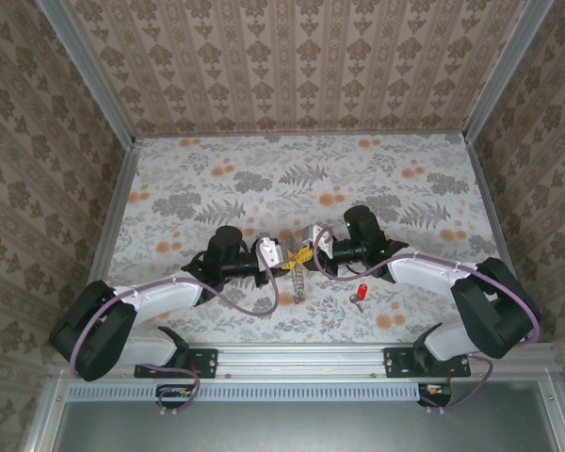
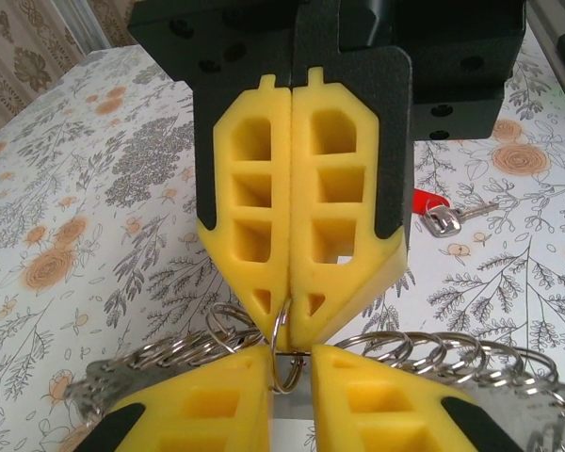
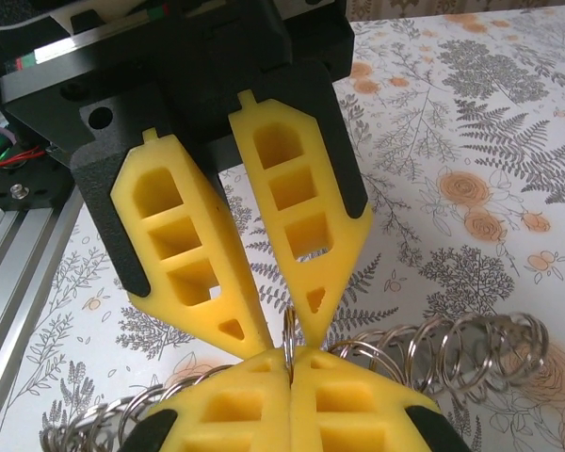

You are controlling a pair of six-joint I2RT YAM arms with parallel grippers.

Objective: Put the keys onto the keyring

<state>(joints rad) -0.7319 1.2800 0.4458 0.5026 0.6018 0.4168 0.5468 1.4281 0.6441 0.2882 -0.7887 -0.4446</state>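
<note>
The keyring, here a string of linked wire rings, hangs in the air over the middle of the bench, toward its near edge, with its loose length drooping between the 2 arms. The right gripper is clenched on 1 ring, pads pressed flat together. The left gripper meets it tip to tip and stands slightly parted, that same ring in the gap and neither pad plainly touching it. The red-headed key lies flat on the bench to the right of the keyring, near the near edge. It is not yet threaded.

The step looks like taking a second hold on the ring so it can be steadied or sprung apart. To do it well, the left gripper should probably close squarely on that 1 ring just beside the right's pinch. It should keep off the neighbouring rings, and pull gently so the string does not twist.

The bench wears a pale cloth printed with grey ferns and orange blossoms. An aluminium rail runs along its near edge. Brown damask-patterned walls enclose the other 3 sides.
</note>
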